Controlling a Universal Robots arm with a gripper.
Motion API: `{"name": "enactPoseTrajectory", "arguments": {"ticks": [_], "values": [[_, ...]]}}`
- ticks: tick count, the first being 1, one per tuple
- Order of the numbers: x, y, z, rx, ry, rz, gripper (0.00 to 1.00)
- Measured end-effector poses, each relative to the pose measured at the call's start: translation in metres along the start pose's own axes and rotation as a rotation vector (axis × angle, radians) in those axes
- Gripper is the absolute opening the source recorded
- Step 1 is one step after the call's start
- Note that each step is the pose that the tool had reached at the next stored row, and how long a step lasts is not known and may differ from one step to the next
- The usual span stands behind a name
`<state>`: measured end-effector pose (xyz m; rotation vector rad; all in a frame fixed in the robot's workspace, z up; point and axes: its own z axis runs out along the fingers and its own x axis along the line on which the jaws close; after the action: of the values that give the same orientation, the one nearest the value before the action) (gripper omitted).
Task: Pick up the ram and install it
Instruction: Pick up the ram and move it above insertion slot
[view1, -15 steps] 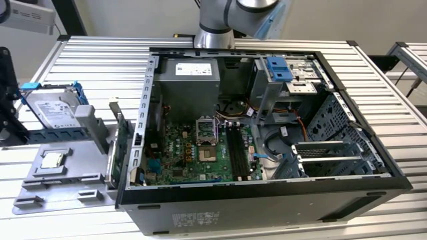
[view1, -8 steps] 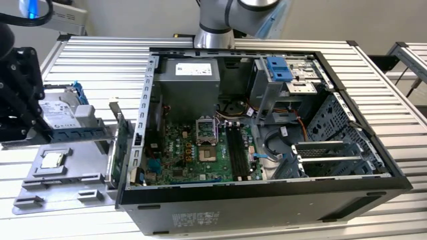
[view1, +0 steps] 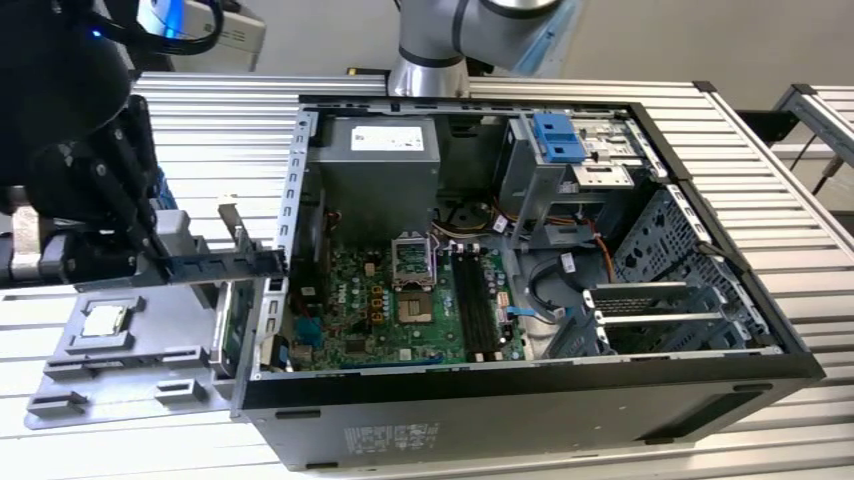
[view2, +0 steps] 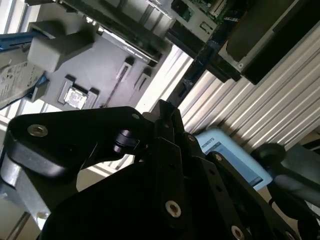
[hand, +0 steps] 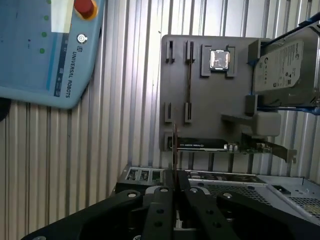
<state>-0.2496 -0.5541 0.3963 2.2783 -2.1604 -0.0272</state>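
gripper: the black gripper (hand: 175, 186) has its fingers drawn together and clamped on the ram. in the exterior view it sits outside the computer case, off the wall on the exterior view's left.
ram: the ram (hand: 174, 150) is a slim strip, edge-on in the first wrist view, standing out from the fingertips. in the exterior view it is a dark bar (view1: 230, 265) reaching up to that same case wall, outside the case interior.
computer case: the computer case (view1: 534, 400) lies open on the counter (hand: 75, 165), with the motherboard (view1: 360, 300) exposed.
memory slots: the long black slots (view1: 474, 300) lie on the motherboard inside the case, well apart from the ram (not yet seated).
tray: the grey tray (hand: 200, 100) lies on the counter just beside the case, on the exterior view's left.
green circuit board: the green circuit board (hand: 210, 145) stands edge-on at the tray end nearest the case.
silver chip: the silver chip (hand: 219, 59) sits in a square holder at the tray end far from the case.
hard drive: the hard drive (hand: 285, 70) rests on the tray beside the chip, also at the end far from the case.
pendant: the light blue pendant (hand: 40, 45) lies on the counter, well apart from the case.
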Motion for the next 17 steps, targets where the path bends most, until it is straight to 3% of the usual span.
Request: {"name": "enactPoseTrajectory", "arguments": {"ticks": [17], "values": [[0.0036, -0.07, -0.0009, 0.0009, 0.0, 0.0, 0.0]]}}
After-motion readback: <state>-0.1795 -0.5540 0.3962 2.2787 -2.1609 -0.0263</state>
